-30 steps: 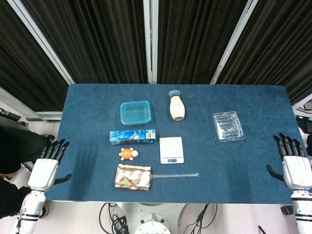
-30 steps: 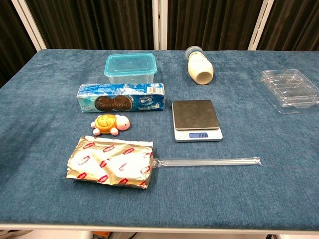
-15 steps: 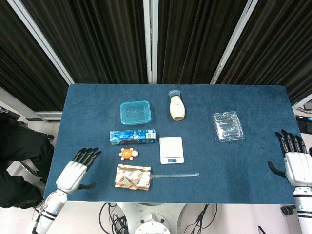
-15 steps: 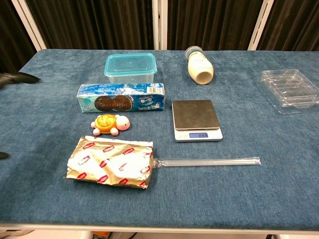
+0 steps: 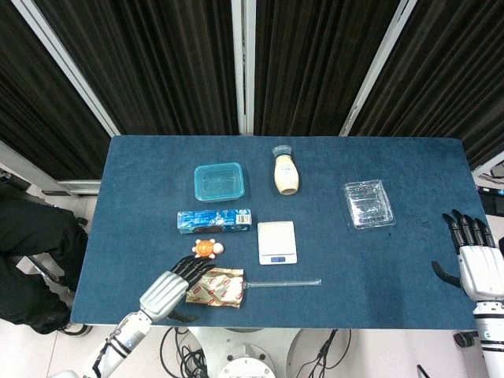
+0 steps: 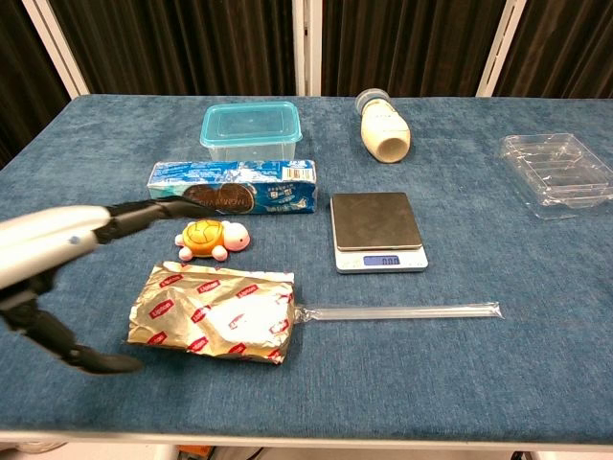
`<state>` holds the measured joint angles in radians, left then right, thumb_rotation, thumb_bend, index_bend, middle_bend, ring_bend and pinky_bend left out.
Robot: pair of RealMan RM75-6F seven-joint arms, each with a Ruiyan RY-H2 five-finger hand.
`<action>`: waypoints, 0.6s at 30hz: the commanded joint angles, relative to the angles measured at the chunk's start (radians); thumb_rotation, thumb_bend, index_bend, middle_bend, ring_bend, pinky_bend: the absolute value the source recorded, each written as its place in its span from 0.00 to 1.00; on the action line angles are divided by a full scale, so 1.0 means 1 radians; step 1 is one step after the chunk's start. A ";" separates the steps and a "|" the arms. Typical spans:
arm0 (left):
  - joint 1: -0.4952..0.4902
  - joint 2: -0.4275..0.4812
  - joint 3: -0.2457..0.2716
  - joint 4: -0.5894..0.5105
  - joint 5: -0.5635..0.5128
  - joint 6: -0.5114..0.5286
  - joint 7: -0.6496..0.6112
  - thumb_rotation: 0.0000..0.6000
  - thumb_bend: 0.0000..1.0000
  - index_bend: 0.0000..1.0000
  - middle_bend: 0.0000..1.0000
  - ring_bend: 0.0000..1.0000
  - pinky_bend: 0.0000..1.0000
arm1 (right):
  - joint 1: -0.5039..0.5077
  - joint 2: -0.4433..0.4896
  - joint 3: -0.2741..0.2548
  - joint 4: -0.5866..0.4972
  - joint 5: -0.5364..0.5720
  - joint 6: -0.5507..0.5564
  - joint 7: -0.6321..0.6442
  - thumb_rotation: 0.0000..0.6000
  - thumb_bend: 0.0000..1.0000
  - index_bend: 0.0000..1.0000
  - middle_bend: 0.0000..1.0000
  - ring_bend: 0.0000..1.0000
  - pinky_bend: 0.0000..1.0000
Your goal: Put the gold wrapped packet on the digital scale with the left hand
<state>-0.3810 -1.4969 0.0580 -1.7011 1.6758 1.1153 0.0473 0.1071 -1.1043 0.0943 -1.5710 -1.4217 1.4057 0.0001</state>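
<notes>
The gold wrapped packet (image 5: 215,287) (image 6: 216,313) lies flat near the table's front edge, left of centre. The digital scale (image 5: 277,242) (image 6: 376,230) stands to its right and a little further back, with nothing on its plate. My left hand (image 5: 169,288) (image 6: 62,264) hovers open at the packet's left end, its fingers spread over that end and its thumb low beside it. My right hand (image 5: 476,258) is open at the table's right edge, far from both.
A turtle toy (image 5: 208,249), a blue biscuit box (image 5: 214,220) and a teal lidded tub (image 5: 218,182) sit behind the packet. A clear tube (image 5: 282,283) lies right of the packet. A bottle (image 5: 286,173) lies at the back, a clear plastic tray (image 5: 368,203) to the right.
My left hand has swung in from beyond the table's left edge to the packet's left end. The right hand has hardly moved. The packet lies where it was.
</notes>
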 commanded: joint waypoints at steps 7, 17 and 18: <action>-0.063 -0.136 -0.029 0.097 -0.031 -0.070 0.047 1.00 0.06 0.00 0.00 0.00 0.00 | -0.015 0.008 -0.004 0.000 -0.008 0.025 0.013 1.00 0.16 0.00 0.00 0.00 0.00; -0.067 -0.167 -0.037 0.147 -0.136 -0.105 0.146 1.00 0.12 0.00 0.08 0.00 0.00 | -0.029 0.015 -0.006 0.021 0.000 0.033 0.043 1.00 0.16 0.00 0.00 0.00 0.00; -0.065 -0.167 -0.038 0.146 -0.149 -0.105 0.160 1.00 0.13 0.00 0.11 0.00 0.00 | -0.028 0.014 -0.006 0.023 0.000 0.031 0.044 1.00 0.16 0.00 0.00 0.00 0.00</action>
<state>-0.4503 -1.6641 0.0213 -1.5547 1.5510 1.0175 0.1862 0.0787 -1.0897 0.0885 -1.5493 -1.4215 1.4375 0.0436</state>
